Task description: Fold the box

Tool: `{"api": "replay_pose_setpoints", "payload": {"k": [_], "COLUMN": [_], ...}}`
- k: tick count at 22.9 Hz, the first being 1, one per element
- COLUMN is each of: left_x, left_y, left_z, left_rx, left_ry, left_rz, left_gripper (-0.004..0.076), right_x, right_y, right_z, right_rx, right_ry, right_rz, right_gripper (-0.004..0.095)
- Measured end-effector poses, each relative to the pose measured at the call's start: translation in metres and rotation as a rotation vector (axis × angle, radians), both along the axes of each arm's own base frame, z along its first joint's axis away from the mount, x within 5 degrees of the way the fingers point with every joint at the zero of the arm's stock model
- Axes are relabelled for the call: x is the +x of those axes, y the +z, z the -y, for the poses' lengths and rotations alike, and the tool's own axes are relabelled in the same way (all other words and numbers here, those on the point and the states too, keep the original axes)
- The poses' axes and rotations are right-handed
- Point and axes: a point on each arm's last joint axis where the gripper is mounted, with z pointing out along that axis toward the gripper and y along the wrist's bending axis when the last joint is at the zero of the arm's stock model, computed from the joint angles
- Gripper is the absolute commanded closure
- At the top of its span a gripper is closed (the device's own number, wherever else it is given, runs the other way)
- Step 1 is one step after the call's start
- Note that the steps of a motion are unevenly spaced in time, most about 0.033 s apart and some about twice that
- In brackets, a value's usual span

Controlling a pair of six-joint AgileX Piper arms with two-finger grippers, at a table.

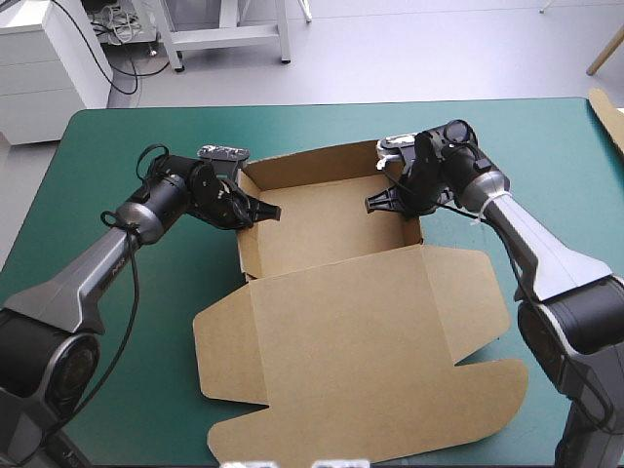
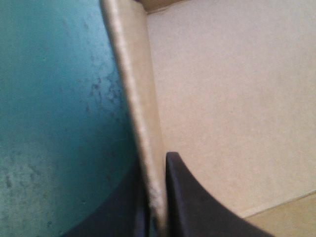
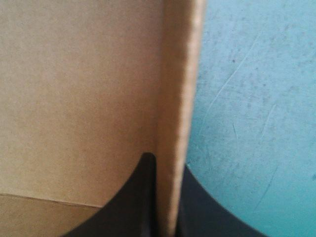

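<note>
At worktop centre: box (image 1: 327,239), brown, an open tray with walls raised, resting on the teal-green worktop (image 1: 117,136).
Lid (image 1: 370,341): flat, spread toward the near edge, joined along the tray's near side.
Left gripper (image 1: 256,210): all but closed, pinching the tray's left wall (image 2: 140,123), one black finger inside, one outside.
Right gripper (image 1: 390,200): all but closed, pinching the right wall (image 3: 177,98) the same way.
</note>
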Motion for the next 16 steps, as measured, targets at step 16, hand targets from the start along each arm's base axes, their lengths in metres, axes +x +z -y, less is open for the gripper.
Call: {"api": "replay_pose_setpoints", "payload": {"k": [16], "left_x": [0.019], "left_y": [-0.024], "left_z": [0.005], "left_rx": [0.059], "left_ry": [-0.069], "left_rz": [-0.007], "left_gripper": [0.0486], "right_x": [0.018], "right_y": [-0.031], "right_z": [-0.004], "right_rx": [-0.026], "right_ry": [0.059], "right_rz": [-0.015], "right_gripper": [0.0722]}}
